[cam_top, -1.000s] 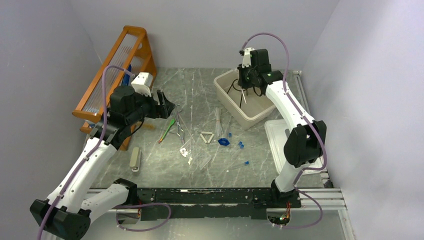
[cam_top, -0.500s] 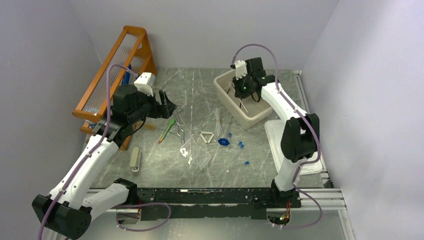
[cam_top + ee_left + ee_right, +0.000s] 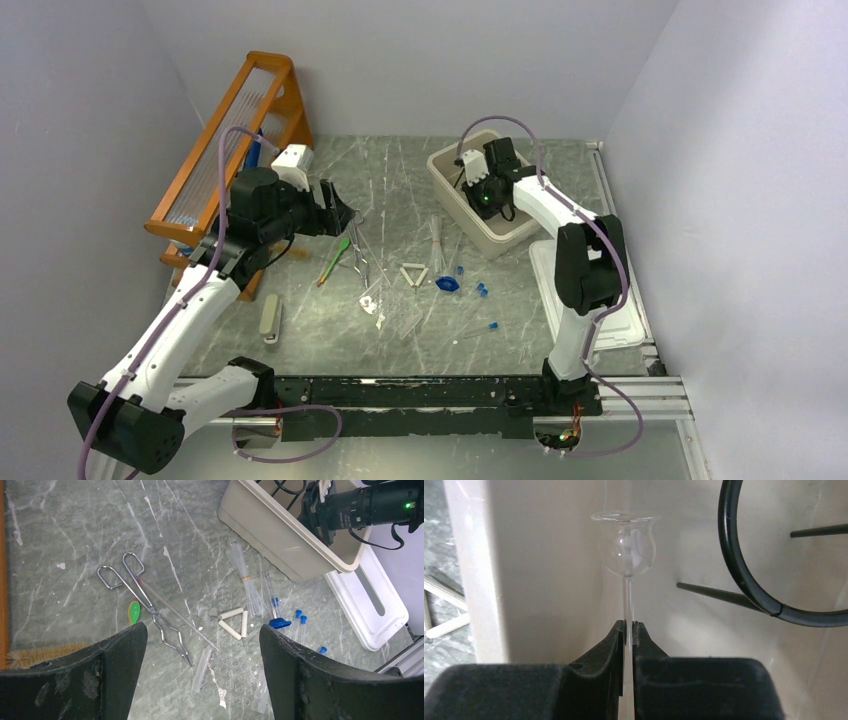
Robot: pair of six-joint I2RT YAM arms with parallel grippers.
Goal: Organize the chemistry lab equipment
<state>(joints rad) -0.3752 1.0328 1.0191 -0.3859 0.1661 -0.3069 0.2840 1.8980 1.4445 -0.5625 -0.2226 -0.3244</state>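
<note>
We saw the right jaws clenched on the thin stem of a small glass funnel (image 3: 630, 550), with its bulb and flared rim just beyond the tips. It was inside the beige bin (image 3: 549, 580), close to one wall. A black wire ring (image 3: 744, 580) with its stem lay in the same bin, beside the funnel but apart from it.

The left jaws were spread wide and released, holding nothing, and hovered over the table (image 3: 75, 530). Below them lay the metal tongs (image 3: 145, 600), with the green-handled tool (image 3: 133, 612) just beside their arms. The white triangle (image 3: 234, 623) sat to the right of the tongs. A bundle of clear tubes (image 3: 245, 580) lay between the triangle and the bin. Two blue-capped tubes (image 3: 299, 622) lay near the white tray (image 3: 375, 605).

A brush (image 3: 42, 654) showed at the left edge of that view. From above, the wooden rack (image 3: 230, 140) stood at the table's far left.
</note>
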